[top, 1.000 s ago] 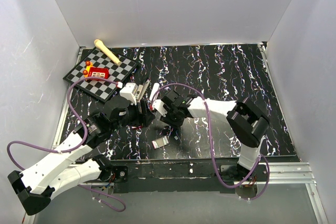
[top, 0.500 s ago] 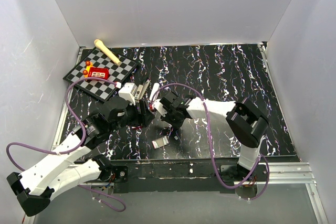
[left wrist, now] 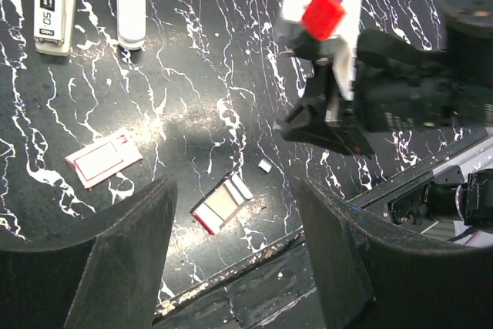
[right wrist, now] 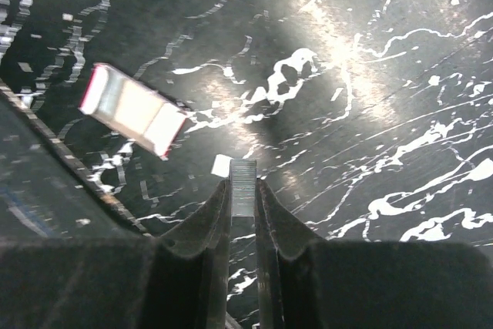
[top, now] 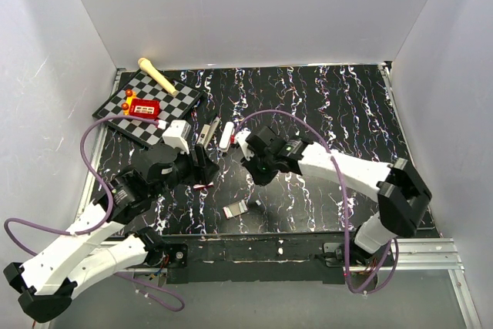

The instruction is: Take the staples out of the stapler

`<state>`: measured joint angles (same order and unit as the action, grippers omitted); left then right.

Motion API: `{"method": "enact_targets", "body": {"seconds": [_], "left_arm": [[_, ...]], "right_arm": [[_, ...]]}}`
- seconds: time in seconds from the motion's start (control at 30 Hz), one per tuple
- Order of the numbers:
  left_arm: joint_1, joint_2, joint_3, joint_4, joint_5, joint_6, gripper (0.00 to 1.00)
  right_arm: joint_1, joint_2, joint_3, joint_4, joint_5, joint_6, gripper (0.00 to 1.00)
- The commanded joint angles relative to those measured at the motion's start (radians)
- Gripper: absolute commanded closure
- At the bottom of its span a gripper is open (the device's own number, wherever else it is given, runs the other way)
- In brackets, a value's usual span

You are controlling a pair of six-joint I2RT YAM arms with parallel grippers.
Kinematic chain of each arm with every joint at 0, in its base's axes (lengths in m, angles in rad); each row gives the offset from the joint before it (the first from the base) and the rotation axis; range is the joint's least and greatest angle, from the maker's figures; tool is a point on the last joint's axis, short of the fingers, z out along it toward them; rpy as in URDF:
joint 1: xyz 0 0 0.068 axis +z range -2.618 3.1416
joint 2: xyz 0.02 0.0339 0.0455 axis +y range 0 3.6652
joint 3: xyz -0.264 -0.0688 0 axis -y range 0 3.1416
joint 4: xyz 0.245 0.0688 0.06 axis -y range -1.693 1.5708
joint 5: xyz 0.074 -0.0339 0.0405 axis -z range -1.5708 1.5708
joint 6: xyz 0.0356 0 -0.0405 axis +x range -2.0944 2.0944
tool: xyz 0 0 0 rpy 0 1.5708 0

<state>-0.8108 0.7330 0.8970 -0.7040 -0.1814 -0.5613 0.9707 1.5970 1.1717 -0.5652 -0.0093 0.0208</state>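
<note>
Black, white-veined tabletop [top: 323, 105] fills my feeds. My right gripper [right wrist: 243, 204] is pinching the short silvery strip of staples [right wrist: 243, 179] low over it, already out of the slim grey-silver metal stapler [left wrist: 52, 1] lying at its ten o'clock. My left gripper [left wrist: 235, 213] hangs spread, presumably leaving room for set-down.
</note>
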Motion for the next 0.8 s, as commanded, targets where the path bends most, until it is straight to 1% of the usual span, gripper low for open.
{"method": "enact_targets", "body": {"seconds": [0.0, 0.13, 0.3, 0.47, 0.53, 0.6, 0.77], "left_arm": [[0.002, -0.018, 0.043, -0.029, -0.058, 0.029, 0.36], [0.005, -0.017, 0.052, -0.031, -0.075, 0.041, 0.36], [0.004, -0.015, 0.056, -0.032, -0.089, 0.066, 0.36], [0.002, -0.037, 0.030, -0.011, -0.095, 0.086, 0.36], [0.002, -0.047, 0.014, 0.008, -0.092, 0.095, 0.35], [0.005, -0.050, 0.003, 0.017, -0.089, 0.098, 0.35], [0.005, -0.049, -0.018, 0.024, -0.090, 0.116, 0.35]], "right_arm": [[0.036, -0.086, -0.018, 0.027, -0.063, 0.166, 0.86], [0.082, -0.098, -0.012, 0.059, -0.052, 0.275, 0.86], [0.131, -0.059, 0.002, 0.094, -0.003, 0.399, 0.86], [0.160, -0.013, -0.010, 0.155, 0.005, 0.525, 0.82], [0.175, 0.009, -0.004, 0.166, 0.005, 0.554, 0.82], [0.189, 0.037, 0.005, 0.165, 0.060, 0.580, 0.82], [0.206, 0.080, 0.016, 0.159, 0.115, 0.642, 0.82]]}}
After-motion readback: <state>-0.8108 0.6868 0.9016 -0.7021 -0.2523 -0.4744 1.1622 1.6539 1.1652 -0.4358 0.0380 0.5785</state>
